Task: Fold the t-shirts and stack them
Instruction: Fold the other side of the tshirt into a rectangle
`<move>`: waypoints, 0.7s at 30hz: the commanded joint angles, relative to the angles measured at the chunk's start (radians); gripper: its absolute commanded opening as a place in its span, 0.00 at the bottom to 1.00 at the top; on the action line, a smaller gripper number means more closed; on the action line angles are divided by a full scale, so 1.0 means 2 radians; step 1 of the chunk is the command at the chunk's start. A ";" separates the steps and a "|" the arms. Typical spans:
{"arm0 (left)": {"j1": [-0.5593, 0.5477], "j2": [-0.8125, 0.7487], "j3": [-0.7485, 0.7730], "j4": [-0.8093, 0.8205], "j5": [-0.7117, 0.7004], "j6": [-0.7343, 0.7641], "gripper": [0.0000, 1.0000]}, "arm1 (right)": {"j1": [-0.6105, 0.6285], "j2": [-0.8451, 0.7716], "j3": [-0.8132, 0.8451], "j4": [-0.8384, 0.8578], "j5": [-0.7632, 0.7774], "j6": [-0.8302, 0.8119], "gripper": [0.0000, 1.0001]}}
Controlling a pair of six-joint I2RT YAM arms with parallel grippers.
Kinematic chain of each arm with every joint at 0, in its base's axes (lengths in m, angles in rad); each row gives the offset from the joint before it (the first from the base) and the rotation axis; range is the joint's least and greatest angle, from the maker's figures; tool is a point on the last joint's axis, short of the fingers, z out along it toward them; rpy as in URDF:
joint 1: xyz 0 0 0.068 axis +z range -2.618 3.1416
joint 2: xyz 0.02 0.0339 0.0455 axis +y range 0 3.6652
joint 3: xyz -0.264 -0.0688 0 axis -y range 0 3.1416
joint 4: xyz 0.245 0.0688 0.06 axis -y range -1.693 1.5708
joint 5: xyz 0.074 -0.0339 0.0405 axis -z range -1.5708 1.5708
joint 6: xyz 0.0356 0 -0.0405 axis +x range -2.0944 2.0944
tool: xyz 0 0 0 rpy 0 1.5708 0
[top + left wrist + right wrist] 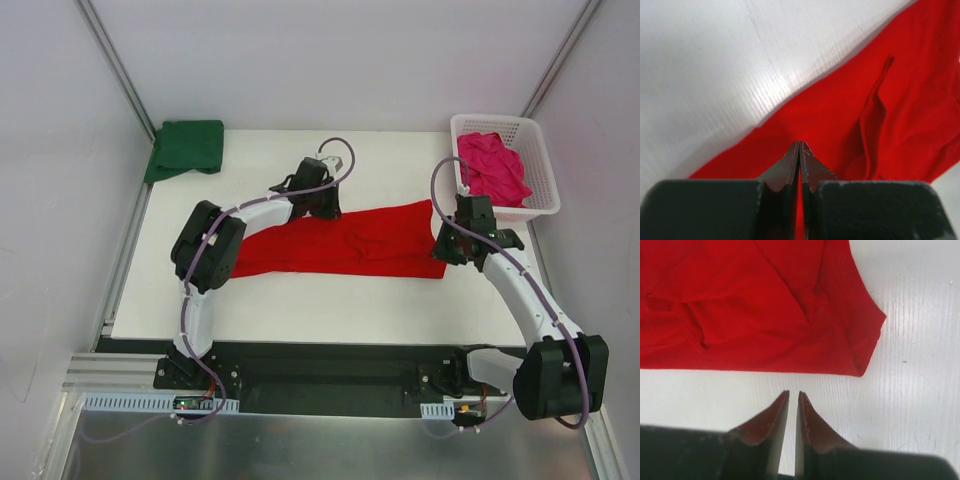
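Three t-shirts in play. The red t-shirt (350, 240) lies stretched as a long, soft band across the middle of the white surface (330, 300), its cloth rumpled into shallow folds and ridges. The dark green t-shirt (185, 148) sits in a neat folded square at the upper left corner. The magenta-pink t-shirt (493, 168) is bunched up inside the white plastic lattice basket (541, 170) at the upper right.

The left end effector (799, 145) hangs over the red cloth's upper edge near frame centre, its dark pointed fingers clenched tip to tip. No fabric is pinched between them. The right end effector (793, 394) is at the band's right end, fingers parted by a thin slit and grasping nothing. It sits over the bare, faintly ribbed surface, just clear of the shirt's hem and rounded corner.
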 commanded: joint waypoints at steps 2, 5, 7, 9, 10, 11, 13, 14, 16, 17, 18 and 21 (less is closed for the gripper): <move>-0.031 -0.101 -0.071 0.009 -0.016 -0.027 0.09 | 0.002 0.035 -0.009 0.051 -0.030 0.011 0.22; -0.058 -0.133 -0.104 0.012 -0.024 -0.033 0.21 | 0.002 0.070 0.001 0.070 -0.038 0.009 0.27; -0.068 -0.144 -0.121 0.019 -0.021 -0.046 0.24 | 0.001 0.098 0.010 0.076 -0.039 0.005 0.28; -0.083 -0.156 -0.143 0.026 -0.019 -0.056 0.23 | 0.002 0.115 0.025 0.083 -0.038 0.002 0.28; -0.089 -0.162 -0.151 0.035 -0.018 -0.064 0.20 | 0.001 0.129 0.030 0.084 -0.039 0.001 0.28; -0.096 -0.163 -0.166 0.042 -0.019 -0.069 0.17 | 0.001 0.134 0.038 0.086 -0.039 0.001 0.28; -0.103 -0.163 -0.179 0.058 -0.020 -0.080 0.10 | 0.002 0.147 0.045 0.087 -0.038 -0.002 0.28; -0.108 -0.162 -0.189 0.062 -0.020 -0.084 0.10 | 0.001 0.150 0.050 0.089 -0.037 -0.003 0.28; -0.110 -0.157 -0.197 0.077 -0.021 -0.092 0.09 | 0.001 0.157 0.055 0.089 -0.036 -0.006 0.28; -0.112 -0.154 -0.203 0.081 -0.022 -0.093 0.09 | 0.001 0.164 0.057 0.090 -0.037 -0.006 0.28; -0.113 -0.153 -0.204 0.085 -0.022 -0.095 0.09 | 0.000 0.167 0.064 0.090 -0.037 -0.006 0.28; -0.115 -0.146 -0.202 0.091 -0.025 -0.095 0.09 | 0.001 0.178 0.072 0.090 -0.039 -0.008 0.28</move>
